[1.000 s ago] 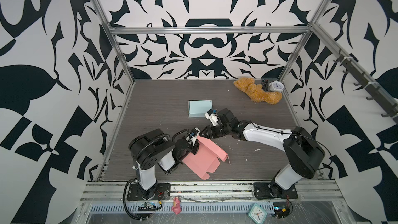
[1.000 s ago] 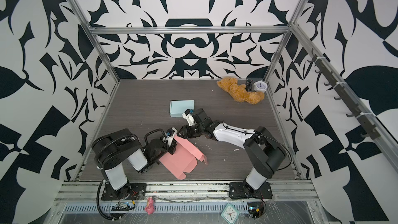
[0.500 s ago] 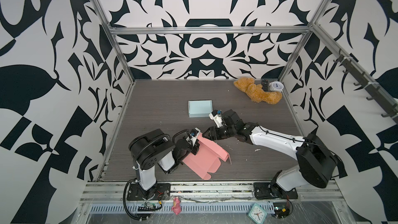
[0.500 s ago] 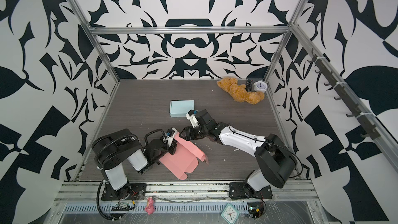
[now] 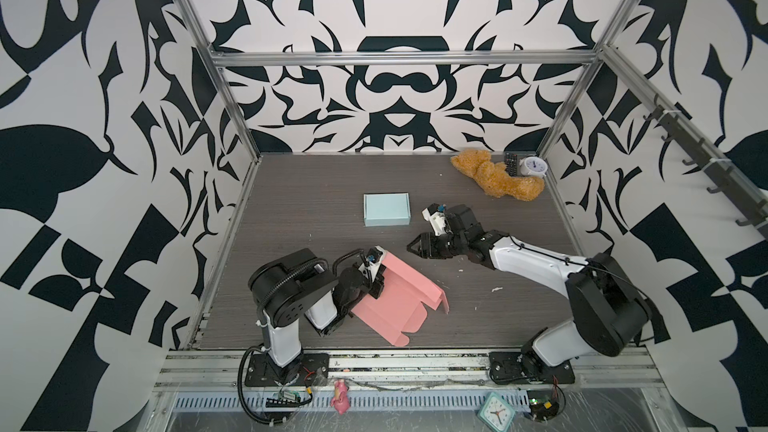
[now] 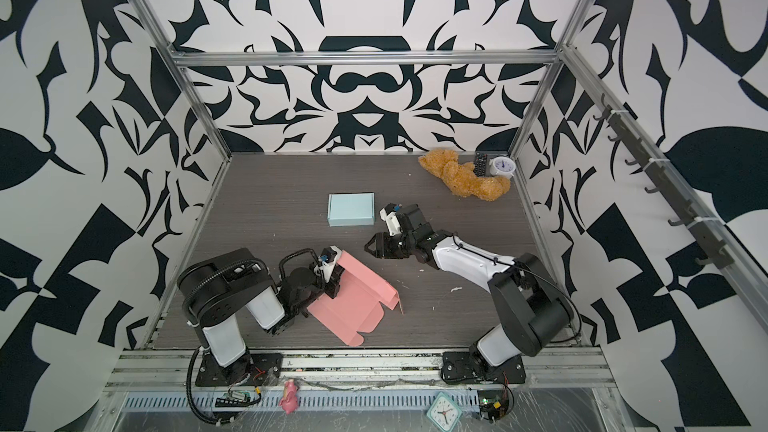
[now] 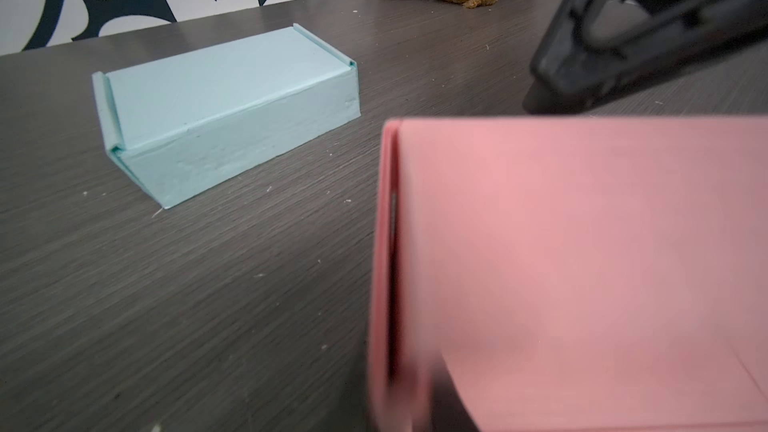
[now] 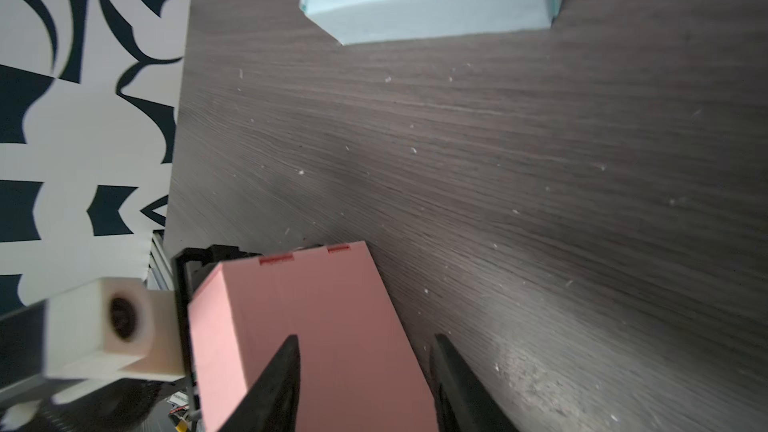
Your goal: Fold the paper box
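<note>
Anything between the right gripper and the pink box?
Nothing visible. Only bare table lies between the open right gripper and the pink paper box; the blue box sits farther back, off that line.

Bare table (image 5: 307, 184) is lying open along the left wall (image 5: 208, 184). The blue box (image 5: 386, 209) is blocking the middle, the pink box (image 5: 395, 305) is filling the front middle, and the teddy bear (image 5: 494, 176) is occupying the back right corner. Between both boxes a free lane is running.
</note>
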Robot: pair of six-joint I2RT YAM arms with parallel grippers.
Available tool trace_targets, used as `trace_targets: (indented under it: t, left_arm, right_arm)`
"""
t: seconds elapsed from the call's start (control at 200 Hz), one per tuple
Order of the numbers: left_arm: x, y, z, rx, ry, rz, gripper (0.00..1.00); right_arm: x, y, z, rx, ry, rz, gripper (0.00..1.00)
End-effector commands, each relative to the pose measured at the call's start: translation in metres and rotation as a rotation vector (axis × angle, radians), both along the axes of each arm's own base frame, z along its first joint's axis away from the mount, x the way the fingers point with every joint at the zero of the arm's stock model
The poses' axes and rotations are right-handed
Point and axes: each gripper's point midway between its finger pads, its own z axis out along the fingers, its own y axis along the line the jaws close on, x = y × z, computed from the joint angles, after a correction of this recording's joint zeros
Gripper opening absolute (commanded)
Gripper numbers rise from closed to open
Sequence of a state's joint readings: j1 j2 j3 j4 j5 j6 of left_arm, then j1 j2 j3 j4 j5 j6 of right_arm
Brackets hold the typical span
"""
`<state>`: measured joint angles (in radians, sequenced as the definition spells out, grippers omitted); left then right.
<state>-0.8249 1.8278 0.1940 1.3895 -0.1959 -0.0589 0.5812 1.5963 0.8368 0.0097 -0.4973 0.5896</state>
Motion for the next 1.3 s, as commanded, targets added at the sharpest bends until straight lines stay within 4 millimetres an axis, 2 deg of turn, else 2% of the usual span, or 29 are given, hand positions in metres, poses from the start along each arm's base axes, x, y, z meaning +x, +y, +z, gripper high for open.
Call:
trace_targets:
  t: [0.0,0.275,0.575,0.715,0.945,1.13,1.295]
  left_arm:
    - [0.000,0.000,0.003,-0.021,-0.009,0.008,0.19]
    - [0.003,-0.001,0.007,-0.020,-0.022,0.011,0.18]
    - [0.004,-0.003,0.012,-0.035,-0.029,0.007,0.14]
    - [0.002,-0.002,0.018,-0.047,-0.040,0.002,0.20]
    - [-0.001,-0.001,0.029,-0.056,-0.052,-0.003,0.21]
    - [-0.001,0.000,0.031,-0.056,-0.051,-0.004,0.14]
    - [-0.001,-0.003,0.032,-0.061,-0.053,-0.012,0.10]
  right_arm:
    - [0.010,0.013,0.010,0.048,-0.056,0.048,0.51]
    - [0.006,0.017,-0.012,0.042,-0.004,0.087,0.48]
    - [-0.010,0.026,-0.015,0.078,0.048,0.154,0.46]
    - [-0.010,0.022,-0.009,0.062,0.023,0.143,0.45]
    - [-0.005,0.019,-0.004,0.047,-0.001,0.124,0.45]
    - [-0.004,0.016,0.000,0.035,-0.018,0.110,0.45]
    - [-0.003,0.011,0.012,0.012,-0.057,0.104,0.46]
